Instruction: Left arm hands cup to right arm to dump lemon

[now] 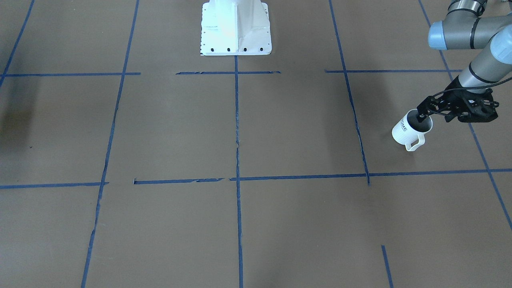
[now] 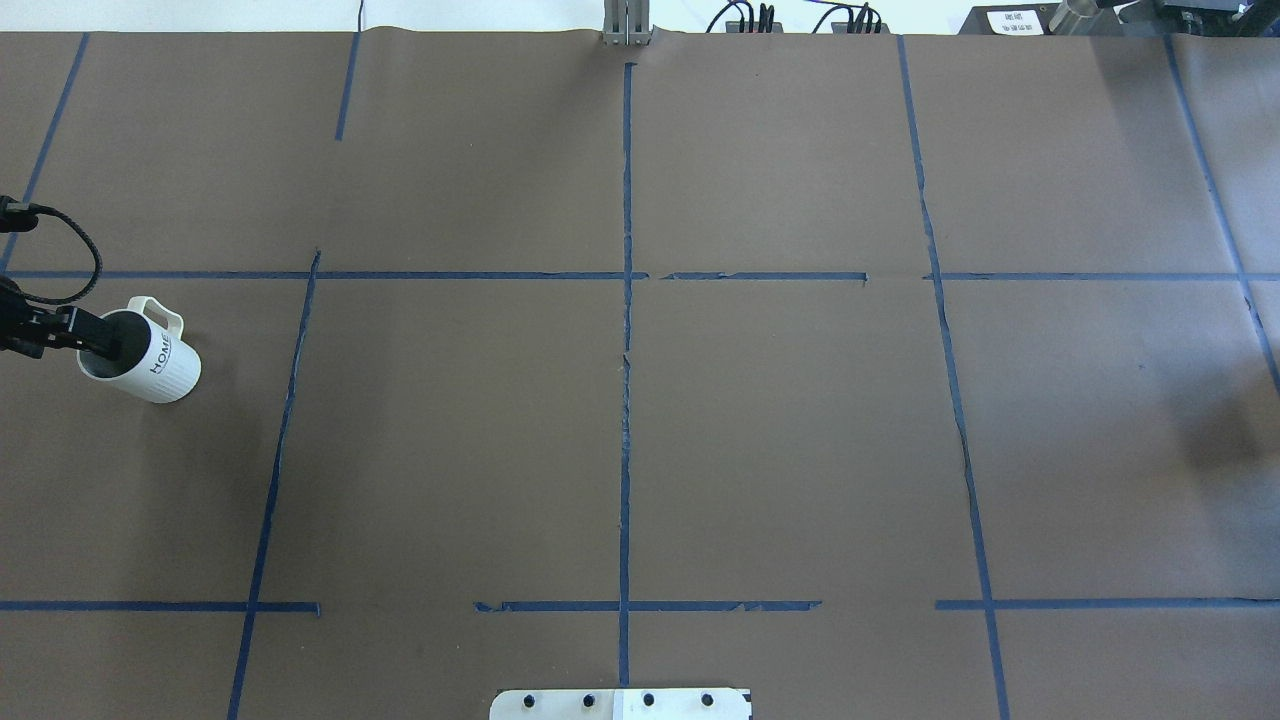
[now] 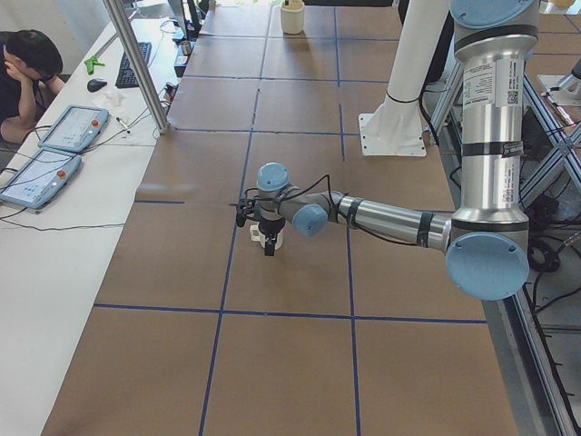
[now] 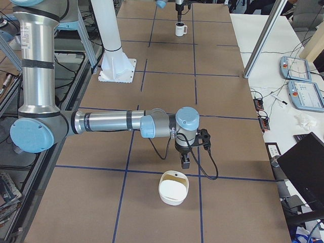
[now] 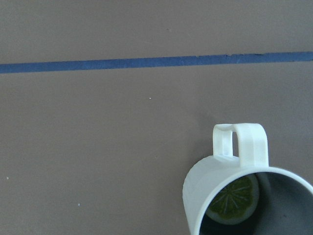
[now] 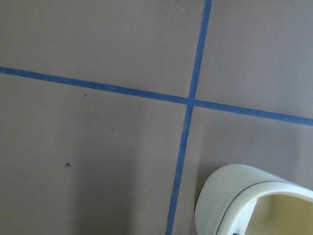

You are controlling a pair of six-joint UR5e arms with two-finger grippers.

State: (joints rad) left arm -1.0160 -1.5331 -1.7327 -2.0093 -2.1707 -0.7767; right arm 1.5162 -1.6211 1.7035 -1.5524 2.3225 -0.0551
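The white cup (image 1: 409, 131) with "HOME" lettering stands near the table's left end; it also shows in the overhead view (image 2: 150, 358). My left gripper (image 1: 422, 117) reaches down onto its rim, one finger inside the mouth, and is only starting to close on the rim; it also shows in the overhead view (image 2: 98, 342). The left wrist view shows the yellow-green lemon (image 5: 232, 198) lying in the cup (image 5: 215, 176). My right gripper (image 4: 186, 165) shows in the exterior right view, hanging just above the table by a white bowl. I cannot tell whether it is open or shut.
A white bowl (image 4: 173, 188) sits on the table at the robot's right end, just below the right gripper; it shows in the right wrist view (image 6: 254, 200). The white robot base (image 1: 236, 28) stands at the table's edge. Blue tape lines cross the brown table.
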